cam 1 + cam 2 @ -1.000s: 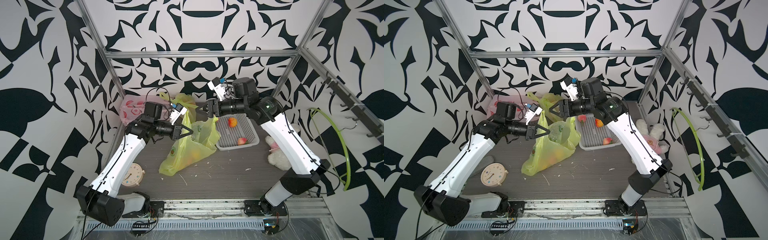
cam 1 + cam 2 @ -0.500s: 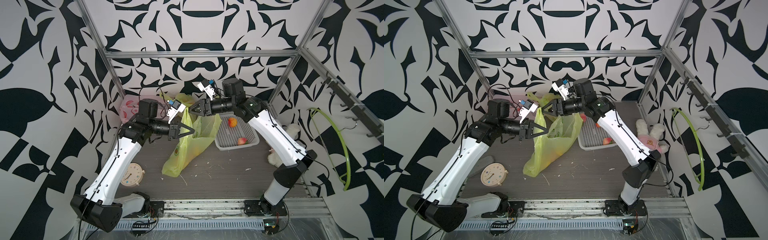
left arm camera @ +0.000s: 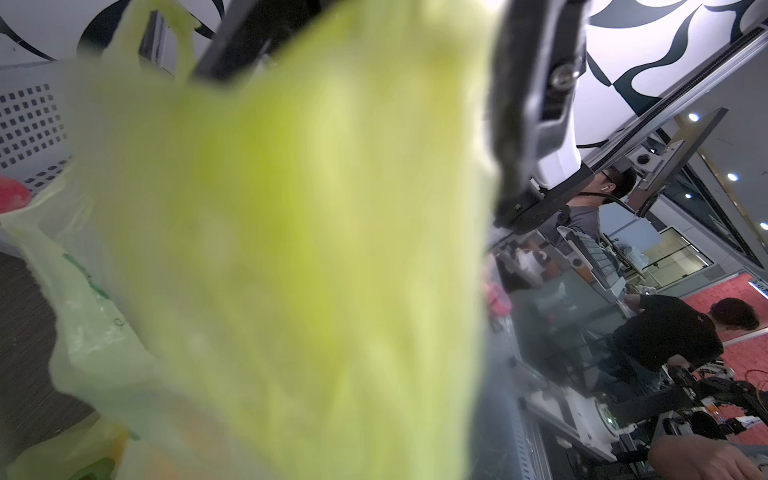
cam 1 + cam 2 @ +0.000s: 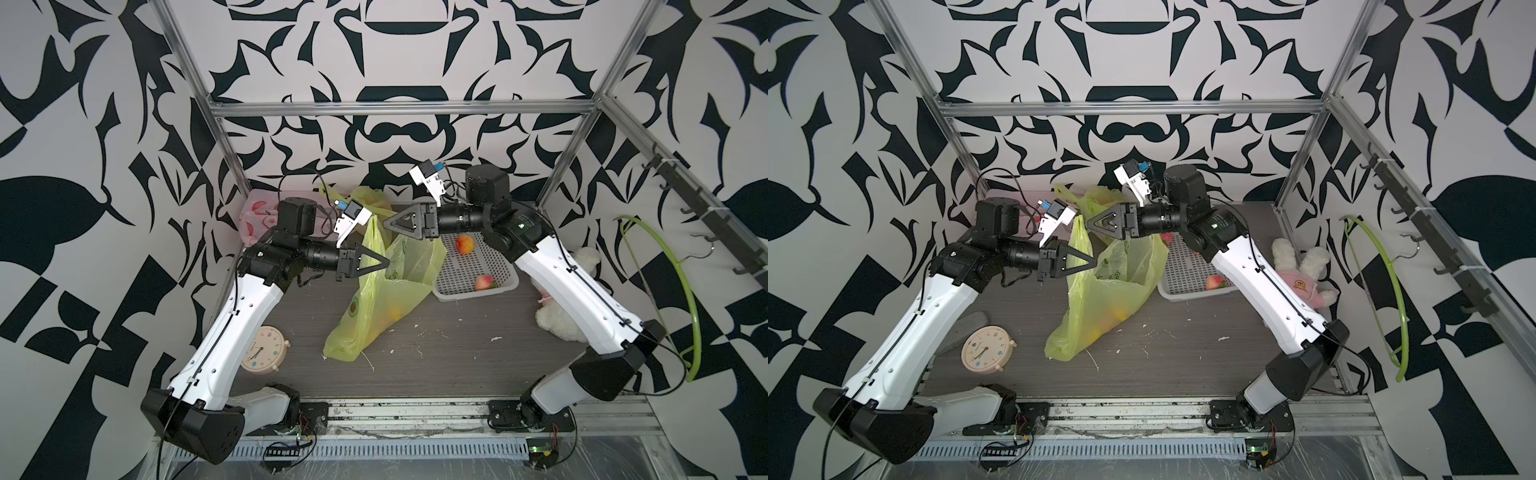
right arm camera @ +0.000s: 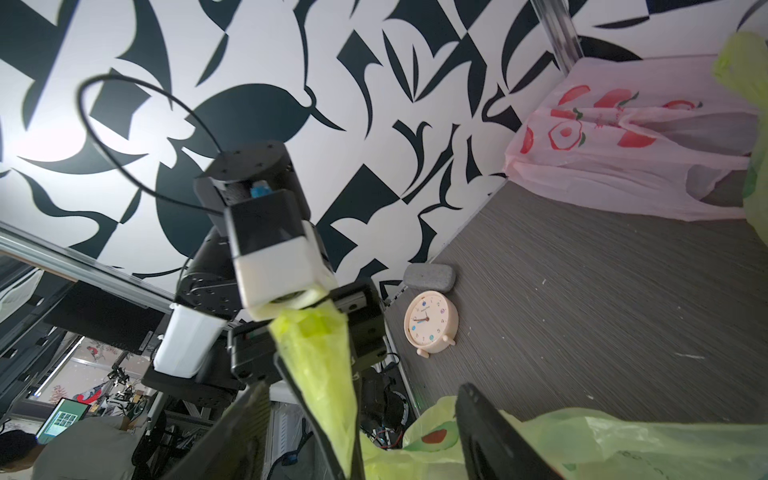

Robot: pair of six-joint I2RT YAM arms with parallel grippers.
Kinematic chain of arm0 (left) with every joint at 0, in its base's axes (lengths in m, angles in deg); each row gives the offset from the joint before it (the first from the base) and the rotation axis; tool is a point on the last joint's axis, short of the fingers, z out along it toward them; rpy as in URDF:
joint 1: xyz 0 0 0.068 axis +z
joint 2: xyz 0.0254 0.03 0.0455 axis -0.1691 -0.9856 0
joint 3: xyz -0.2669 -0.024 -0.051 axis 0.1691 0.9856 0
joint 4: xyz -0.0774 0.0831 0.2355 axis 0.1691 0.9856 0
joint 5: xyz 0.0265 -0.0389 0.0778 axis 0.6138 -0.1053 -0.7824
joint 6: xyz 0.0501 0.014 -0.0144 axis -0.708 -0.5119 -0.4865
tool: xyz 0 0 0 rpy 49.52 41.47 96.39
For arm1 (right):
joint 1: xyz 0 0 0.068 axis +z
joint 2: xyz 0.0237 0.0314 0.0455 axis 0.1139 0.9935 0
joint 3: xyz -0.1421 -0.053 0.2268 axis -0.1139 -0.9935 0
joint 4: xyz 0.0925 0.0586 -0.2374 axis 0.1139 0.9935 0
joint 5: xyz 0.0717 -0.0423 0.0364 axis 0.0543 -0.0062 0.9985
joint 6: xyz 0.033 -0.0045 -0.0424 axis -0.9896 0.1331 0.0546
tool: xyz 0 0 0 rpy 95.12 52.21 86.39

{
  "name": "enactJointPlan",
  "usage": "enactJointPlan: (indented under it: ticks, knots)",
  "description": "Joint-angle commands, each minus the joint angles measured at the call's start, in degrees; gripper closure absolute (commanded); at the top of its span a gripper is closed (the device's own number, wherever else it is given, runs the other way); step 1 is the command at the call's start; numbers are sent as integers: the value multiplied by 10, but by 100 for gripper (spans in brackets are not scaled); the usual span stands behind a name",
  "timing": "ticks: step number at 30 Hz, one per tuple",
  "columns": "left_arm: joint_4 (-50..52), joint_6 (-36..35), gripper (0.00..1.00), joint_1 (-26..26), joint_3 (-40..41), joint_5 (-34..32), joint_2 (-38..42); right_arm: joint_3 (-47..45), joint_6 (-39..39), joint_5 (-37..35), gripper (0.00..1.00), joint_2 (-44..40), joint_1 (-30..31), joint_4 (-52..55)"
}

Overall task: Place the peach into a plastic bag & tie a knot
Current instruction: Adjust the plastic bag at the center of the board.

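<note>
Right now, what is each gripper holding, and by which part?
The left gripper is shut on an upper handle strip of the yellow-green bag. The right gripper is open, that strip running between its jaws, gripping nothing.

No text, brand or number can be read. Green printing is seen on the yellow-green plastic bag (image 4: 386,299) (only avocado pictures can be made out), small marks are borne by the clock (image 5: 431,322) dial, and faint lettering among the fruit prints on the pink bag (image 5: 623,137) is left illegible.
</note>
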Motion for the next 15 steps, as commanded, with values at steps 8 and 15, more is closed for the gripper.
enactJointPlan:
  ticks: [8,15]
  knots:
    - [-13,8,100,0,2,22,-6,38,1,50,27,35,27,-49]
    - [-12,7,100,0,2,20,-6,78,7,33,49,67,47,-28]
